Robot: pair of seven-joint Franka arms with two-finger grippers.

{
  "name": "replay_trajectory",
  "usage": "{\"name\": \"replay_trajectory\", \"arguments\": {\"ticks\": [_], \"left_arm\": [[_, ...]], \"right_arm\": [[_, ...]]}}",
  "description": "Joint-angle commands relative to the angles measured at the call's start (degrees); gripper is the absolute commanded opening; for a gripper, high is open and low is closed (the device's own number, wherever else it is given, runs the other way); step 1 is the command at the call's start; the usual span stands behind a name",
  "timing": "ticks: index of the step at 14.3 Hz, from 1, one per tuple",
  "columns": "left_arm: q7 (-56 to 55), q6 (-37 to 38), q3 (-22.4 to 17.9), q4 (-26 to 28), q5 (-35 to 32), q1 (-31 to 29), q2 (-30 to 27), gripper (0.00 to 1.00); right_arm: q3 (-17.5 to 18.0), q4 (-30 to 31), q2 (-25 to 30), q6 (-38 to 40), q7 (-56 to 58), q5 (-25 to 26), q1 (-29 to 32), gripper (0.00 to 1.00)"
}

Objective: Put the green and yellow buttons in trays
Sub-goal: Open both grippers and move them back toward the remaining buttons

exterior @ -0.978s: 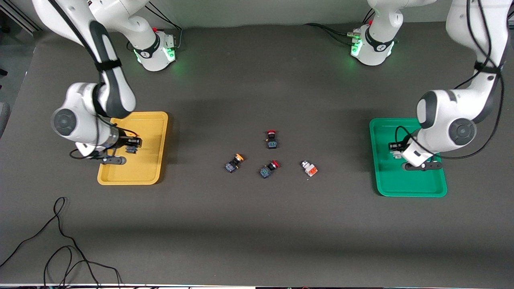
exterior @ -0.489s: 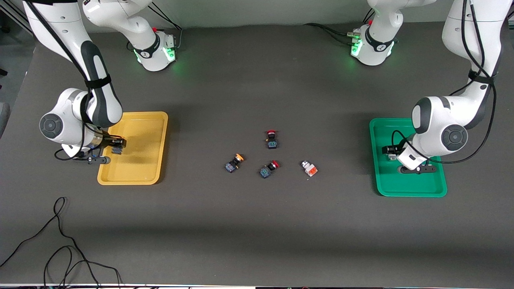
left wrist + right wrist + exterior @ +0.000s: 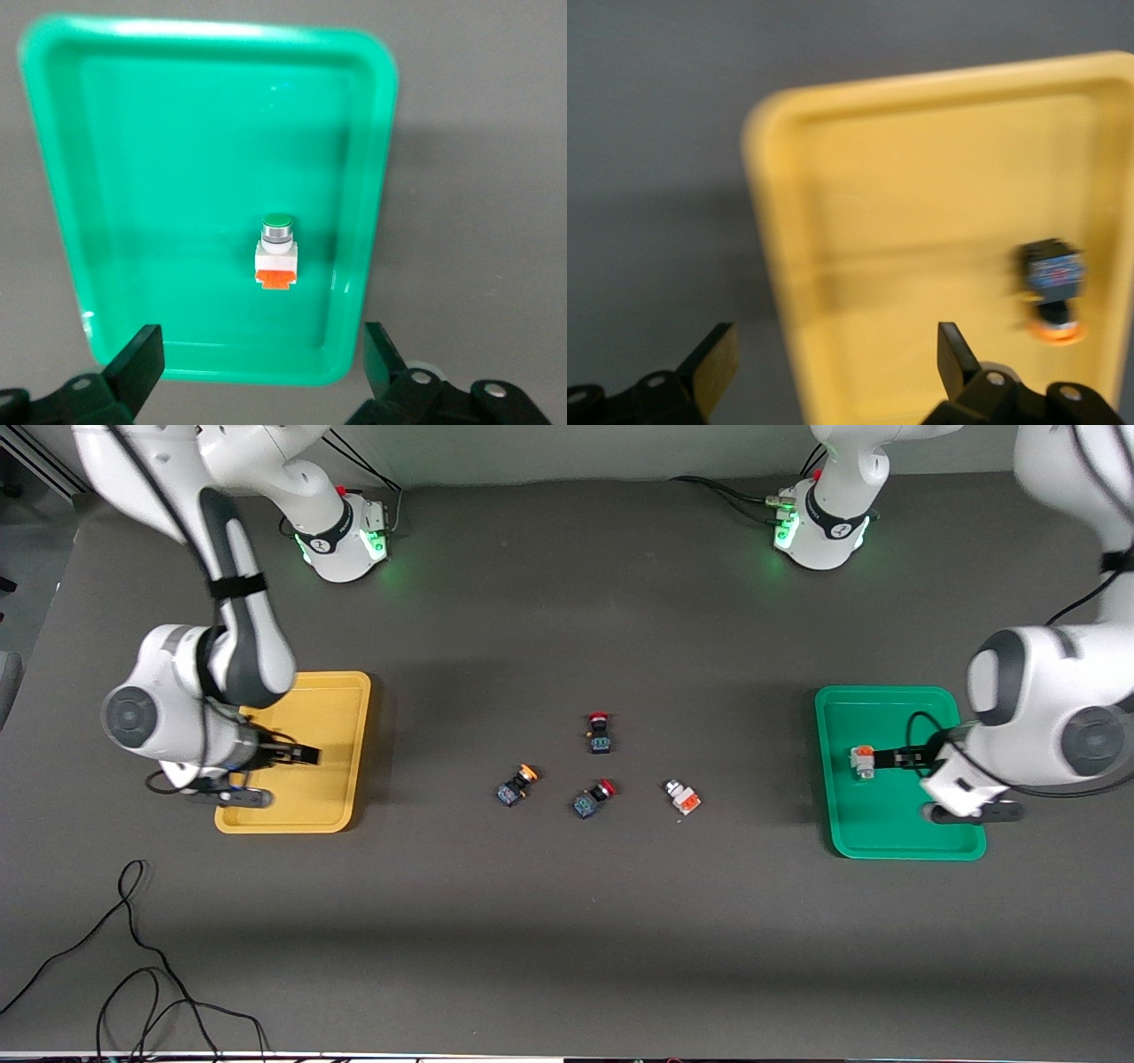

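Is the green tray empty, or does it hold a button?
It holds one: a green-headed button lies inside the green tray, apart from the open left gripper.

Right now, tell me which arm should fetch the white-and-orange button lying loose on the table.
Left. Its open left gripper is over the green tray, nearer that white-and-orange button than the open right gripper over the yellow tray.

Yellow-capped button (image 3: 1052,297) in the yellow tray (image 3: 859,221) smeared by blur in the right wrist view, hidden under the right arm in the front view, both claws' bases cut off in wrist views
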State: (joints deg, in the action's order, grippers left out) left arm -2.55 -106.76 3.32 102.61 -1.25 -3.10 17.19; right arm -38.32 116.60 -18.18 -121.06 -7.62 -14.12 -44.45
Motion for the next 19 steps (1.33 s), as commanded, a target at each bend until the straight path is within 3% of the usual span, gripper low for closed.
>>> {"name": "replay_trajectory", "arguments": {"ticks": [1, 3, 5, 10, 13, 16, 17, 18, 19], "left_arm": [[-2.0, 2.3, 0.5, -6.1, 1.1, 2.6, 0.9, 1.0], [-6.4, 1.4, 0.5, -8.5, 2.6, 5.0, 1.7, 1.0], [-11.3, -0.1, 0.5, -8.7, 2.7, 9.8, 2.1, 1.0], [-30.7, -6.0, 0.5, -9.2, 2.6, 22.3, 5.7, 1.0], [-33.5, -11.1, 0.5, -9.1, 2.1, 27.9, 9.7, 1.0], [-34.5, -16.5, 0.5, -9.0, 2.6, 29.3, 15.8, 1.0], [-36.1, -16.9, 0.5, -8.9, 2.7, 29.3, 17.7, 1.0], [-38.4, -17.7, 0.5, -8.9, 2.8, 29.3, 19.3, 1.0], [-41.5, -18.5, 0.6, -8.9, 2.9, 29.3, 20.5, 1.0]], "right_arm": [[0.9, -7.2, -4.2, 1.9, -9.7, -7.1, -6.2, 1.0], [2.1, -14.6, -9.1, 3.8, -13.5, -12.9, -7.3, 1.0], [3.2, -20.7, -12.0, 6.6, -19.0, -13.5, -7.7, 1.0], [6.8, -29.3, -15.7, 9.2, -27.6, -13.6, -7.8, 1.0], [6.7, -30.5, -15.9, 11.2, -27.1, -13.3, -7.0, 1.0], [7.2, -29.8, -15.1, 12.2, -25.1, -12.6, -4.2, 1.0], [11.0, -29.5, -14.4, 13.2, -24.7, -12.4, -0.5, 1.0], [17.4, -28.9, -13.0, 13.2, -24.9, -10.6, 4.2, 1.0], [22.4, -28.1, -12.1, 13.0, -25.9, -6.0, 7.1, 1.0]]}}
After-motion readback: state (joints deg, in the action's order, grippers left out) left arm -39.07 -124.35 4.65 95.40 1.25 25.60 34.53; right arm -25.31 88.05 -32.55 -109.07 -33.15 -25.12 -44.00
